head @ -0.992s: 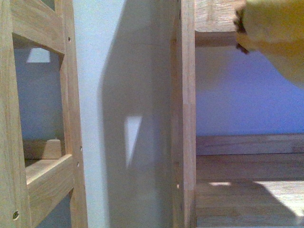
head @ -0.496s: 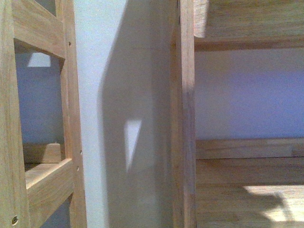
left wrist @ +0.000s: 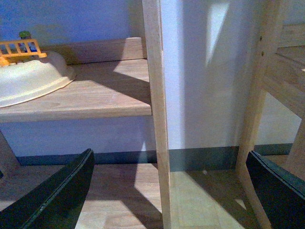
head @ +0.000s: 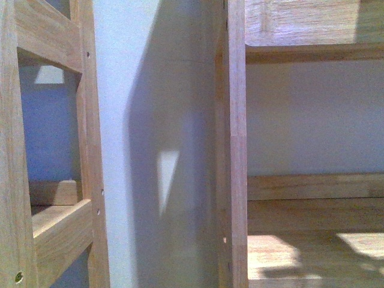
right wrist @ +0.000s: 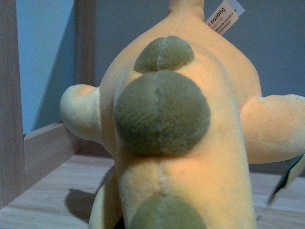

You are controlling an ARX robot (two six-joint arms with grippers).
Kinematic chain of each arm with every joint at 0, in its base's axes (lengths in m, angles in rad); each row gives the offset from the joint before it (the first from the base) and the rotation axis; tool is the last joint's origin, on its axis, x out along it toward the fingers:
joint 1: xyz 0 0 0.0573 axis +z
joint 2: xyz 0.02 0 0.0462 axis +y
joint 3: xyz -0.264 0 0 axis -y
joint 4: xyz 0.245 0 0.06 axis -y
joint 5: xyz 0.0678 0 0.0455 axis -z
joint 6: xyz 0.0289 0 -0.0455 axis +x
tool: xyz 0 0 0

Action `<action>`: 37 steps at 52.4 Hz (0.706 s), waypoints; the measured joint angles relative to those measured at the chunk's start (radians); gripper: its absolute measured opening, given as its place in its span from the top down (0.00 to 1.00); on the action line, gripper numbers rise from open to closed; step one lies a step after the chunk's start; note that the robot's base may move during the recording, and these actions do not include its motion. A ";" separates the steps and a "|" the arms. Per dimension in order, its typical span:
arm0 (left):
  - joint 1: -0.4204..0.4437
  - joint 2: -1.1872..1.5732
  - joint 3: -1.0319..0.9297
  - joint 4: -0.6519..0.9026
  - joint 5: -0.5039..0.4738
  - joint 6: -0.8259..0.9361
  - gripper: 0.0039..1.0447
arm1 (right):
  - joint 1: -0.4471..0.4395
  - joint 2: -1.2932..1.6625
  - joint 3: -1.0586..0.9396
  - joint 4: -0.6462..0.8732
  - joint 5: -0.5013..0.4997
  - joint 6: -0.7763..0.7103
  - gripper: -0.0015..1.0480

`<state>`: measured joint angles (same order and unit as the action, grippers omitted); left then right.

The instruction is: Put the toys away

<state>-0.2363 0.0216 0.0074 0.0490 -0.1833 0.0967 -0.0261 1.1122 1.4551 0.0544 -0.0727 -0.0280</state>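
The plush toy (right wrist: pixel 190 171) fills the right wrist view: an orange-yellow body with dark olive round spots, stubby limbs out to both sides and a white label at its far end. My right gripper is shut on it, with the fingers hidden behind the plush body. The toy hangs just above a wooden shelf board (right wrist: pixel 43 200), near a wooden upright. My left gripper (left wrist: pixel 169 191) is open, its black fingers (left wrist: pixel 62 191) wide apart with only floor and a wooden post between them. The front view shows neither the toy nor either gripper.
A white dome-shaped thing with an orange toy fence on it sits on a low wooden shelf (left wrist: pixel 105 95). A thin wooden post (left wrist: pixel 155 95) stands in front of the left gripper. Ahead are a shelf upright (head: pixel 237 150), a shelf board (head: pixel 312 252) and a wooden frame (head: pixel 54 228).
The yellow plush seen a second ago at the top right of the front view has left that view. The light patches on the shelf board have shifted.
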 joint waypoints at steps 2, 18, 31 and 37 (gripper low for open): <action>0.000 0.000 0.000 0.000 0.000 0.000 0.06 | 0.007 0.032 0.028 -0.002 0.000 0.015 0.93; 0.000 0.000 0.000 0.000 0.000 0.000 0.06 | 0.072 0.198 0.182 -0.055 0.005 0.155 0.93; 0.000 0.000 0.000 0.000 0.000 0.000 0.06 | 0.159 0.378 0.366 -0.132 0.054 0.260 0.93; 0.000 0.000 0.000 0.000 0.000 0.000 0.06 | 0.195 0.440 0.419 -0.160 0.034 0.365 0.93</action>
<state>-0.2363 0.0216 0.0074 0.0490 -0.1833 0.0967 0.1692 1.5520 1.8744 -0.1059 -0.0387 0.3374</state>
